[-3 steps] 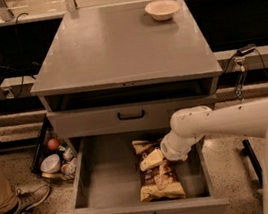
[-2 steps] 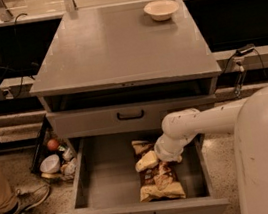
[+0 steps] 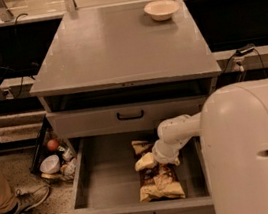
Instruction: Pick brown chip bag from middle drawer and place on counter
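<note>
The brown chip bag [image 3: 159, 182] lies lengthwise in the right half of the open middle drawer [image 3: 96, 182], its cream-yellow ends towards the front and back. My gripper [image 3: 146, 161] reaches down from the right on the white arm [image 3: 178, 131] and sits on or just over the bag's upper half, hiding part of it. The grey counter [image 3: 114, 46] is the cabinet top above the drawers. The bulky arm body fills the lower right of the view.
A cream bowl [image 3: 161, 9] stands at the counter's far right corner. A shut drawer front with a black handle [image 3: 130, 115] is above the open drawer. A person's leg and shoe [image 3: 9, 197] and floor clutter [image 3: 55, 159] are at the left.
My gripper has moved a little left over the bag. The arm body has swung closer and now fills more of the right side. The bag has not moved.
</note>
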Controlling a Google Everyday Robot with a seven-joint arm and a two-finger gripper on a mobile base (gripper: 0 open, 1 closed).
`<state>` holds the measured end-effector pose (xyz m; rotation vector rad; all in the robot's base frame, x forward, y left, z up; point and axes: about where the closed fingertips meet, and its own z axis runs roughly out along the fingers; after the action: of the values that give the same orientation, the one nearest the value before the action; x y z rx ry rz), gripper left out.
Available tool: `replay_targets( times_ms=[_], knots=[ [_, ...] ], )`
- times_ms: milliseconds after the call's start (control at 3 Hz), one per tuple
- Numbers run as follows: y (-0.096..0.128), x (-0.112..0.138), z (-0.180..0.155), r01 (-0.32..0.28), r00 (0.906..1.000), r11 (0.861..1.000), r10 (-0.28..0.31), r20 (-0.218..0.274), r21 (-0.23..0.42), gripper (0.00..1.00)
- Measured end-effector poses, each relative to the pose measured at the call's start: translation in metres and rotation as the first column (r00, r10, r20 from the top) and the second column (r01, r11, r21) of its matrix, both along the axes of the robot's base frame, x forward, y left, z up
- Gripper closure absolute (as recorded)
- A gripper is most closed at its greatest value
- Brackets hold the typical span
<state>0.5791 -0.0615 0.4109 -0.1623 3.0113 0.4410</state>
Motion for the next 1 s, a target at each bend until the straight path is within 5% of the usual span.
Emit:
replay_targets(
  times_ms=[667,1000],
  knots=[
    [-0.001,0.002,-0.035,0.067,0.9973,0.998,-0.066,-0.031,0.022,0.43],
    [-0.017,-0.005,-0.017,0.091,0.9958,0.994,-0.091,0.009,0.053,0.65]
  ],
)
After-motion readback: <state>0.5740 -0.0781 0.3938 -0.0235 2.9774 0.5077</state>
